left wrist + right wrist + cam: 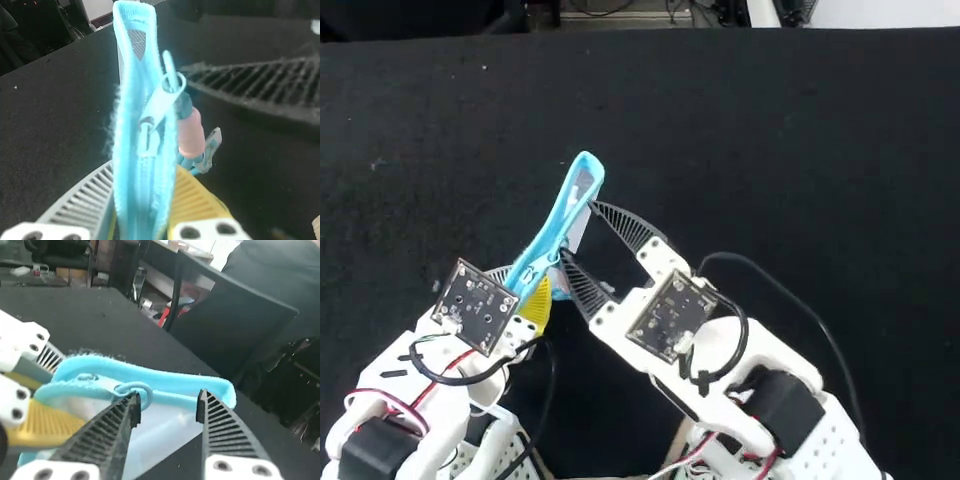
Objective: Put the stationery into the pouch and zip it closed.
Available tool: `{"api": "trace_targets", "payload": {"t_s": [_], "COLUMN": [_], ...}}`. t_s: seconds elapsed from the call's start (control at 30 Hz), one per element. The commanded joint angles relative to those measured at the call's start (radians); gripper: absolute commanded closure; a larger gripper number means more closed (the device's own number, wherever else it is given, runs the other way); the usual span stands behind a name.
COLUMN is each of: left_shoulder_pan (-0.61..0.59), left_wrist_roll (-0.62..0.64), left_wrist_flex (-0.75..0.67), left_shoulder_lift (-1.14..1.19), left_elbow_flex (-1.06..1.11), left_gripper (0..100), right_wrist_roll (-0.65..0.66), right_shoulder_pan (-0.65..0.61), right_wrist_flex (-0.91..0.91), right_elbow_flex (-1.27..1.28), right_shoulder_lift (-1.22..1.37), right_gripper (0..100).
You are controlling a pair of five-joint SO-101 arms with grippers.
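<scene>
Black table [800, 130], draped in matte, fuzzy cloth [440, 110], stretching side to side across the high view. Far edge running straight along the top. Out on the left, lying right on the nap, one tiny pale speck [377, 163]. Same dark weave under both wrist cameras

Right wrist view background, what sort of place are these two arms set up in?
Probably an office or lab workroom: the table is covered in black cloth, a desk and what looks like a dark chair back stand behind it, and cables lie past its far edge.
</scene>
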Motion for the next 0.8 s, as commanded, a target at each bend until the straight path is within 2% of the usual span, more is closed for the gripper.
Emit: {"api": "trace_targets", "payload": {"t_s": [0.0,0.17,0.47,0.77], "left_shoulder_pan": [0.004,0.001,0.004,-0.001], "left_wrist_roll": [-0.011,-0.011,-0.011,-0.011], "left_wrist_flex": [0.006,0.011,0.011,0.012], "left_shoulder_lift": [0.011,0.011,0.011,0.011], "left_elbow_flex": [-0.002,-0.005,-0.002,-0.008], "left_gripper": [97,97,97,97], "right_wrist_roll": [0.074,0.184,0.181,0.183], "right_shoulder_pan": [-0.038,-0.133,-0.132,-0.132], "right_wrist_flex": [0.074,0.1,0.037,0.035], "right_elbow_flex": [-0.067,-0.064,-0.09,-0.119], "right_shoulder_lift": [-0.012,-0.008,0.001,0.151], "right_gripper": [81.2,81.2,81.2,81.2]}}
